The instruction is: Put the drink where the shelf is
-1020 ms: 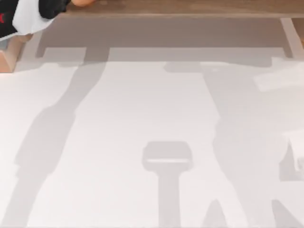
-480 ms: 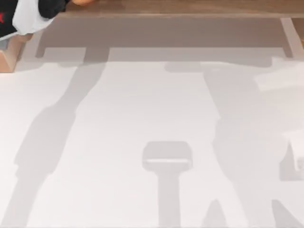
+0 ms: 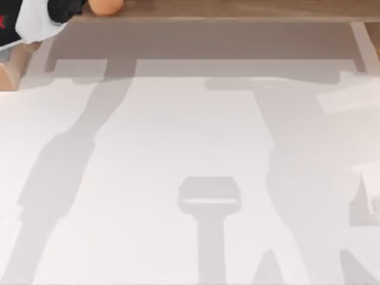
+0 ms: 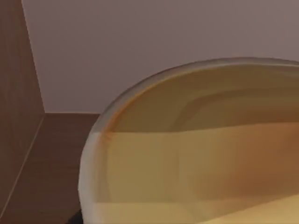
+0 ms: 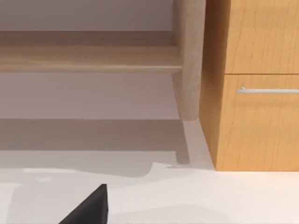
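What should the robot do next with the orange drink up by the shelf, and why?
Probably lower it a little onto the shelf board, then let go. The drink sits at the shelf's left end beside the left gripper, and the left wrist view shows the brown board just under it.

From above I get a bright, evenly lit tabletop (image 3: 178,136), white enough to look slightly washed out. Soft grey shadows of both arms stretch across it toward the shelf (image 3: 237,9), along with a blocky one near the middle (their edges are diffuse, so the light seems broad and overhead). A darker band of shade lies under the shelf board. On the left wrist view the drink (image 4: 196,154) sits so close that it looks soft and unfocused, with warm gradients. The right wrist view is clear, mildly lit, with gentle shadow beneath the shelf.
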{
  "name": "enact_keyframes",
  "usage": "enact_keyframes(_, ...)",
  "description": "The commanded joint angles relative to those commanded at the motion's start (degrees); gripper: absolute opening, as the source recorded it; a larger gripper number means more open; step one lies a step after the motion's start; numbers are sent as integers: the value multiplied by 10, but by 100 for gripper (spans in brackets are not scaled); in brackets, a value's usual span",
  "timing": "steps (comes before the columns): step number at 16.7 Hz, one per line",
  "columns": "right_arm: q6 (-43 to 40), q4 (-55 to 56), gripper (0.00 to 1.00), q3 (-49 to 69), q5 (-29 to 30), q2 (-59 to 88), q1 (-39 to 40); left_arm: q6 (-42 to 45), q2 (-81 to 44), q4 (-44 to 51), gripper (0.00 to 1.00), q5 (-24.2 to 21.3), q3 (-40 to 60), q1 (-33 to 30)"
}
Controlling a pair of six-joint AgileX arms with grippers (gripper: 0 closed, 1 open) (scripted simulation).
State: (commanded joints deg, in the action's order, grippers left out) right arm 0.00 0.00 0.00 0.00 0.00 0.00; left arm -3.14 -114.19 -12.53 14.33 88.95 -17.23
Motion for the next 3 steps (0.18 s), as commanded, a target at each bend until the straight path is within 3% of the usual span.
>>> enact_keyframes(3, 0, 0, 100, 0, 0, 0, 0, 0, 0, 0, 100, 0, 0, 0)
